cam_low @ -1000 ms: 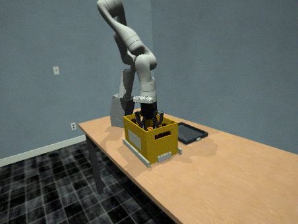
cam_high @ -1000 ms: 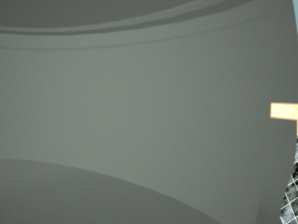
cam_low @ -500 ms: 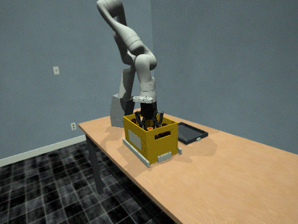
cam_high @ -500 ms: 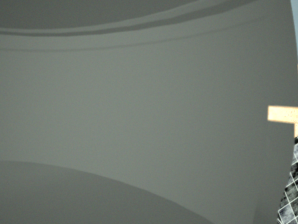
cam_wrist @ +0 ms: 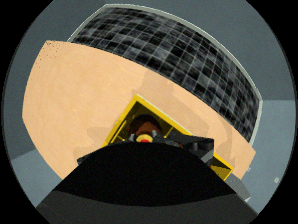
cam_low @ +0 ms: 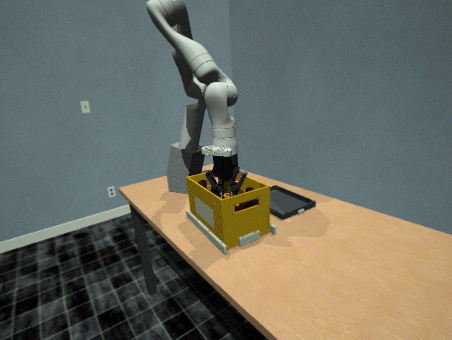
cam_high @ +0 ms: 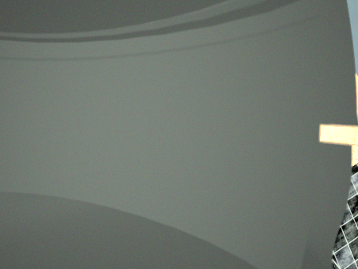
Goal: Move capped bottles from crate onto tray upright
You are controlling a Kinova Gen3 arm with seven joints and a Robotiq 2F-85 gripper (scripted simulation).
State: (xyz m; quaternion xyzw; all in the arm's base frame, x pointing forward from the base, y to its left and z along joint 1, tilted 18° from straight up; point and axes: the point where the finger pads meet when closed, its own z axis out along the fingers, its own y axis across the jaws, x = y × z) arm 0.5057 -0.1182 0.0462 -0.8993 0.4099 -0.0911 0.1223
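Showing red on top, brown bottle, seemingly capped, inside yellow crate.

pincer narrower, tips nearer btl cap
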